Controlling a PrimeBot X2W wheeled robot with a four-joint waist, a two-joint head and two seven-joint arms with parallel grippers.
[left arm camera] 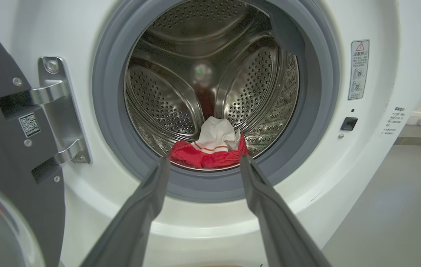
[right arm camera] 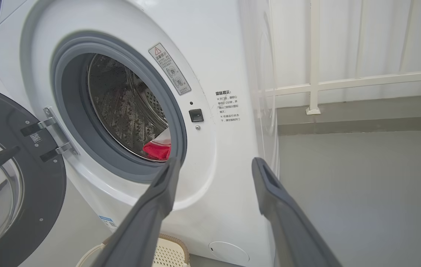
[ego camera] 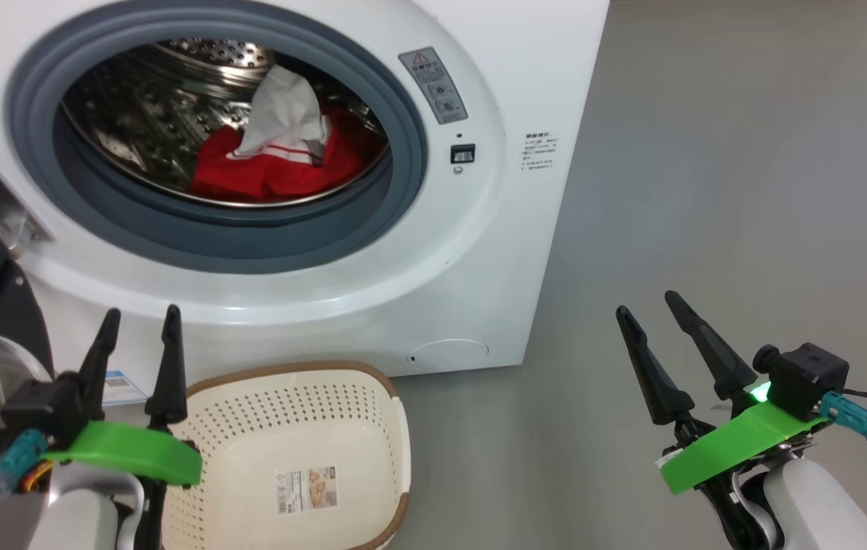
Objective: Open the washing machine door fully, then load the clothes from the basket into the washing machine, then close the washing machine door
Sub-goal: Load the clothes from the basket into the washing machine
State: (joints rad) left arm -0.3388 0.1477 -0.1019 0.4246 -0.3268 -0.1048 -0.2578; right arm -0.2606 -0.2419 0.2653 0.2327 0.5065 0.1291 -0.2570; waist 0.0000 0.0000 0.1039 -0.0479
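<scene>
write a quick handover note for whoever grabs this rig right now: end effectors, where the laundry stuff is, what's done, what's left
The left end effector is open and holds nothing, by the basket's left edge.
The right end effector is open and holds nothing, over the floor right of the machine.
The clothes lie inside the drum of the washing machine.
The basket sits on the floor in front of the machine and looks empty.
The door is swung wide open on the machine's left side.
Done: door opened, clothes loaded.
Left: close the door.
</scene>
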